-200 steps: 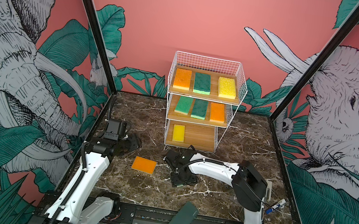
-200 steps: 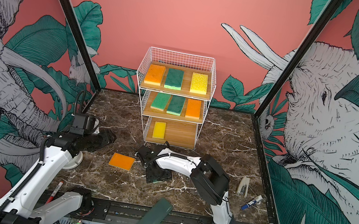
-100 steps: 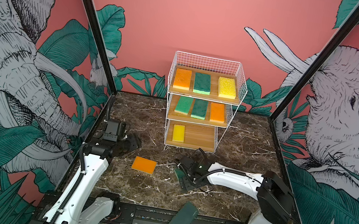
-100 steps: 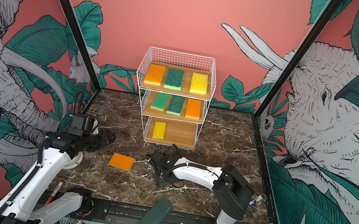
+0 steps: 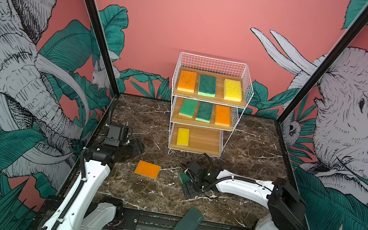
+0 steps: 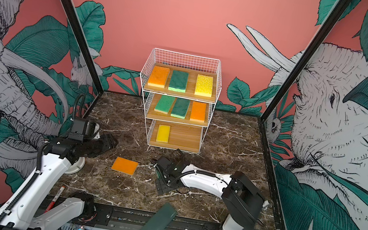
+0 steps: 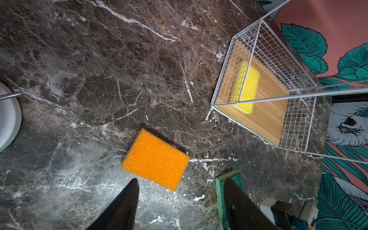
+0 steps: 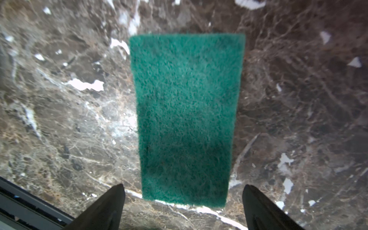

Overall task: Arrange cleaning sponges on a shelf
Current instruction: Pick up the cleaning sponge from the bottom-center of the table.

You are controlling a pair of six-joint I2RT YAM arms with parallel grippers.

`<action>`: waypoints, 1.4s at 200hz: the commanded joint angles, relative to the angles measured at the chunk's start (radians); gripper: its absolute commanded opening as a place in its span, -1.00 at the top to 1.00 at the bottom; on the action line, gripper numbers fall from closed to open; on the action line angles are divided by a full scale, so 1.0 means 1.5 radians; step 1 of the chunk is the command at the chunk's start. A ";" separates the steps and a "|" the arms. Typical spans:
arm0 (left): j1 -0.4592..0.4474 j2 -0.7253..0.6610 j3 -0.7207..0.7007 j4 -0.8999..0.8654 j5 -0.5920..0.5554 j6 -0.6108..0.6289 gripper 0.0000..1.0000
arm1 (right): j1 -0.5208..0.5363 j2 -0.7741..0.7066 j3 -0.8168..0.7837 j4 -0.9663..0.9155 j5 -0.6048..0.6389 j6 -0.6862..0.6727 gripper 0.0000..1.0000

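The right tool (image 8: 183,201) is hanging wide open over a dark green sponge (image 8: 186,119) on the table (image 5: 246,155), lined up to grasp; the left tool (image 7: 179,199) is waiting open, empty, beside the orange sponge (image 7: 156,162); the shelf (image 5: 198,145) is keeping a yellow sponge on its lowest board.

The left arm is bent at the elbow and reached forward, its left gripper (image 5: 133,149) carried off the surface with the jaws parted. The right arm is stretched low across the front, and the right gripper (image 8: 183,201) is spread wide, apparently empty.

Bright, even overhead light, soft shadows, top views bent at edges, right wrist view blurred.
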 commanded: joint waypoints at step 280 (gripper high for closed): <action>0.002 0.012 0.052 -0.025 -0.013 -0.003 -0.44 | -0.183 0.087 0.133 0.056 0.079 0.059 -0.22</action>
